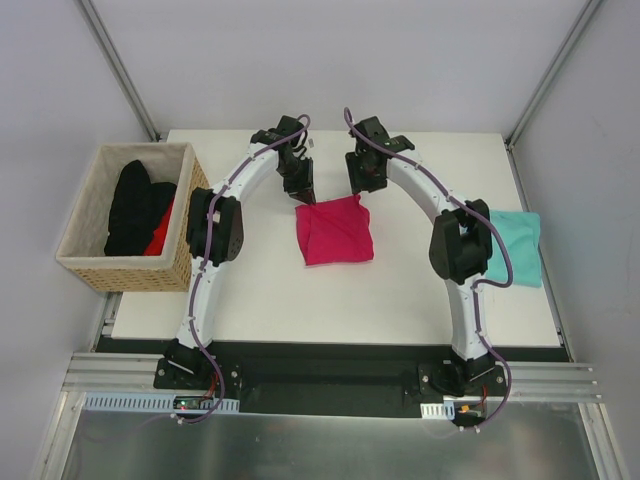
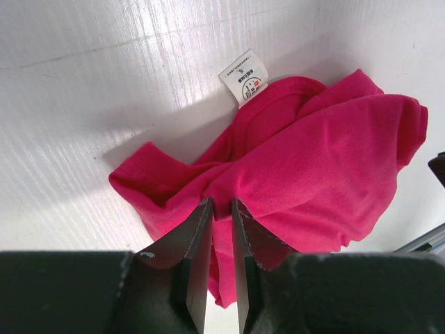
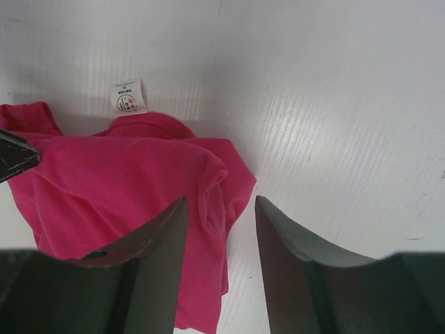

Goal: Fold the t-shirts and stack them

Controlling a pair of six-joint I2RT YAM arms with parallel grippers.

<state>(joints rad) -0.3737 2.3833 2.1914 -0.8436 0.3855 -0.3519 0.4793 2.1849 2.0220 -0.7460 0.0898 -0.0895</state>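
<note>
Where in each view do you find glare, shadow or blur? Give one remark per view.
Top external: even light, sharp, only faint shadows on the table. Left wrist: streaky glare on the table, a grey shadow beside the pink t-shirt, left fingers slightly soft. Right wrist: broad sheen on the table, right fingers dark and soft-edged.
</note>
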